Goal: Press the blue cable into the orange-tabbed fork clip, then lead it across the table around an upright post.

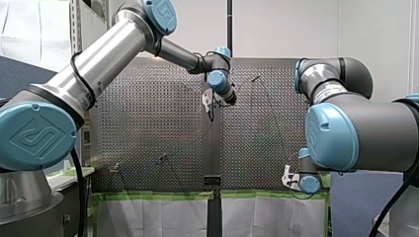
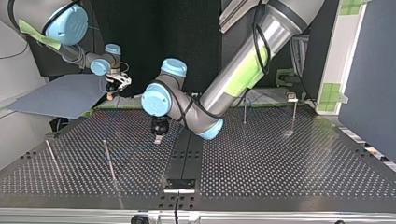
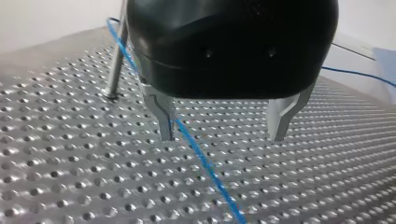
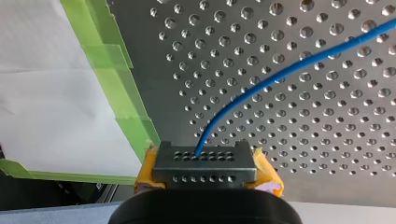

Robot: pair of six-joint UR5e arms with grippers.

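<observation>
Left gripper (image 3: 222, 135) first: its two metal fingers (image 3: 163, 114) stand apart just over the perforated table (image 3: 70, 177), gripping nothing. The blue cable (image 3: 196, 154) runs between them, hard against one finger, coming from beside an upright post (image 3: 114, 65) behind the gripper. My right gripper (image 4: 203, 158) is at the table's taped edge, its yellow pads on either side of a grey metal block, and the cable curves away from it over the holes. I judge the step in hand to be taking the cable with my left gripper, ready to lead it around a post. To do that well, centre the gripper on the cable before closing, since a line that sits against one finger may ride up or be pinched at the tip. Come low enough that the fingers straddle it, but without scraping the table. Let my right gripper hold firm while my left draws out the slack gently (the orange-tabbed clip is at my right gripper with the cable running into it, but I cannot say whether the cable is fully seated).
</observation>
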